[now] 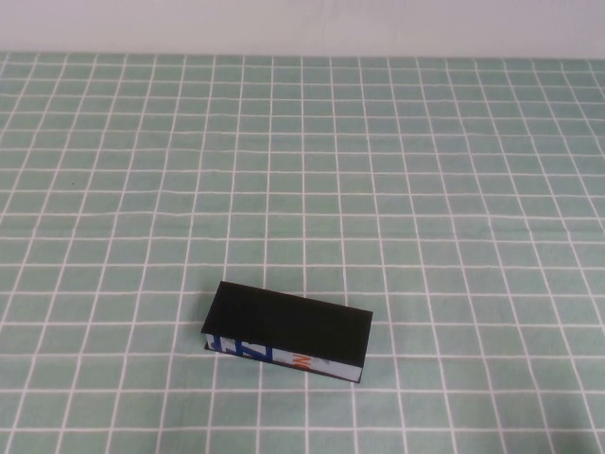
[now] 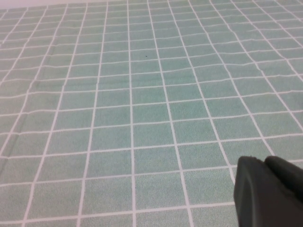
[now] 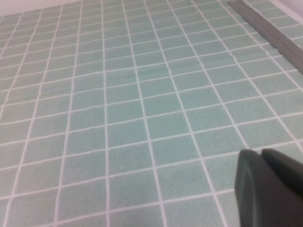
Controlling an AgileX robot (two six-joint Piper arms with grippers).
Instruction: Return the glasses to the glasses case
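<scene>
Green checked cloth (image 1: 425, 189) covered your table. From above, your rectangular black glasses case (image 1: 288, 329) lay shut near the front edge, long axis left-to-right, right end slightly nearer. Left wrist: left gripper (image 2: 270, 191) above cloth, closed, empty. Right wrist: right gripper (image 3: 270, 189) closed, empty.

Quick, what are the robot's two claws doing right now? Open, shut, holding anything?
Left gripper: shut, empty; it hangs over bare tablecloth, away from the glasses case.
Right gripper: shut, empty, over bare cloth.
</scene>
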